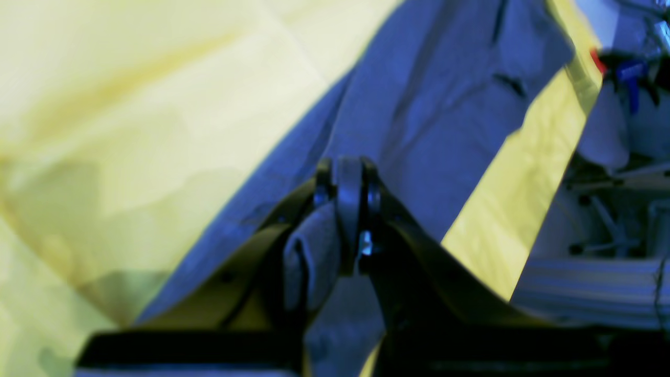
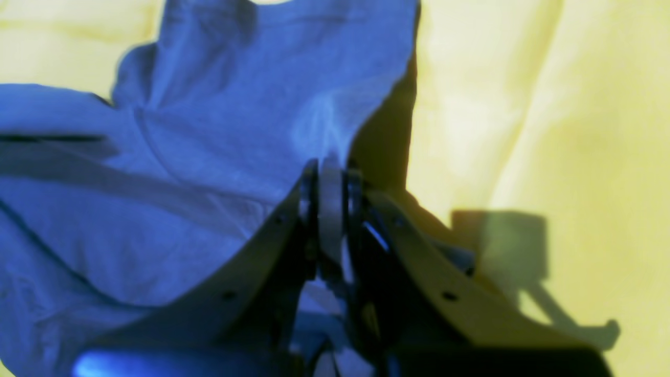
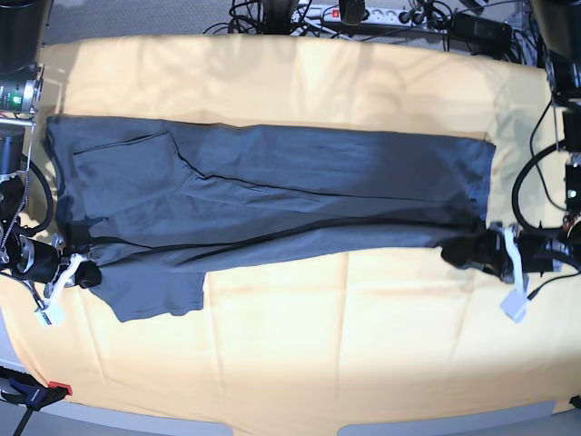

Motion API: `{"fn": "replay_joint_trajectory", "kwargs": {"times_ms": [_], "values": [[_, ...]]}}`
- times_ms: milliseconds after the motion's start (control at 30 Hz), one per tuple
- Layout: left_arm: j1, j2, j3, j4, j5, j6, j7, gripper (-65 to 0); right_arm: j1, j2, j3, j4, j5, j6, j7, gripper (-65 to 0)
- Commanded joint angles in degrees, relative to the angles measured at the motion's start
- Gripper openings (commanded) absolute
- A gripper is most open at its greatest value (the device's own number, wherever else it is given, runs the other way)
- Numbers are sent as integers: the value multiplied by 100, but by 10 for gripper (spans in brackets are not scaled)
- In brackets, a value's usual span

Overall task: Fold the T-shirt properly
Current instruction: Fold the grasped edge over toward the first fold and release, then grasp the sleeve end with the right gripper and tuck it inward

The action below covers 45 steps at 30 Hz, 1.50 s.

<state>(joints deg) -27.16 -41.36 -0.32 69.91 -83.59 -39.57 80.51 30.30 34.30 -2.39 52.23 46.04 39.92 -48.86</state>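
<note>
1. Your shirt [image 3: 272,195] lies lengthwise across the yellow cloth [image 3: 300,345], stretched left to right in the base view, its far half flat and its near edge drawn up into a long fold.
2. Your right gripper [image 3: 83,272], at the base view's left, has its jaws pinched narrow on the near left corner. In its wrist view you see fabric [image 2: 209,131] bunched right between the fingertips [image 2: 331,193], so the hold reads as firm.
3. Your left gripper [image 3: 474,250], at the base view's right, is likewise clamped on the near right corner. In its own view a wad of shirt [image 1: 419,104] sits squeezed between the closed tips [image 1: 348,183].
4. Why both ends? Holding the two near corners keeps that edge taut and straight, so the long fold should land even rather than sagging mid-span.
5. A sleeve flap pokes out toward you at the near left, beside the right gripper. It looks loose and could crease under the fold.
6. Judging by the lie, you're mid lengthwise fold. The crosswise folds are not yet done.
7. Watch the tension: uneven pull from either arm would likely skew the edge.
</note>
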Motion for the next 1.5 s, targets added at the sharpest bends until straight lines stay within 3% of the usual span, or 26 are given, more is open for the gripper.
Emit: {"fn": "replay_joint_trajectory", "kwargs": {"times_ms": [0, 233, 567, 833, 867, 967, 1000, 1067, 1233, 1333, 1467], "values": [[-90, -232, -50, 131, -141, -43, -51, -650, 190, 162, 50, 90, 195, 8, 96, -650], [302, -723, -55, 109, -141, -43, -55, -650, 190, 372, 50, 90, 372, 8, -118, -650], [938, -660, -55, 111, -141, -43, -63, -650, 2, 352, 48, 87, 369, 8, -138, -650], [968, -656, -55, 109, -141, -43, -51, -650, -120, 380, 50, 87, 354, 8, -245, -650], [970, -656, -55, 109, -141, -43, -51, -642, -105, 380, 50, 87, 367, 8, -245, -596], [970, -654, -55, 109, -141, -43, -51, -380, -4, 380, 50, 87, 372, 8, -334, -269], [970, -654, -55, 109, -141, -43, -51, -307, 57, 380, 50, 90, 372, 8, -332, -204], [970, -656, -55, 107, -141, -43, -59, -246, 199, 378, 50, 90, 380, 8, -328, -187], [970, -656, -55, 107, -141, -43, -107, -247, 339, 138, 50, 87, 723, 8, -326, -187], [968, -656, -55, 107, -141, -43, -122, -247, 321, -282, 50, 83, 35, -42, -190, -187], [968, -656, -55, 107, -141, -43, -120, -247, 190, -715, 50, 74, -994, -688, 741, -187]]}}
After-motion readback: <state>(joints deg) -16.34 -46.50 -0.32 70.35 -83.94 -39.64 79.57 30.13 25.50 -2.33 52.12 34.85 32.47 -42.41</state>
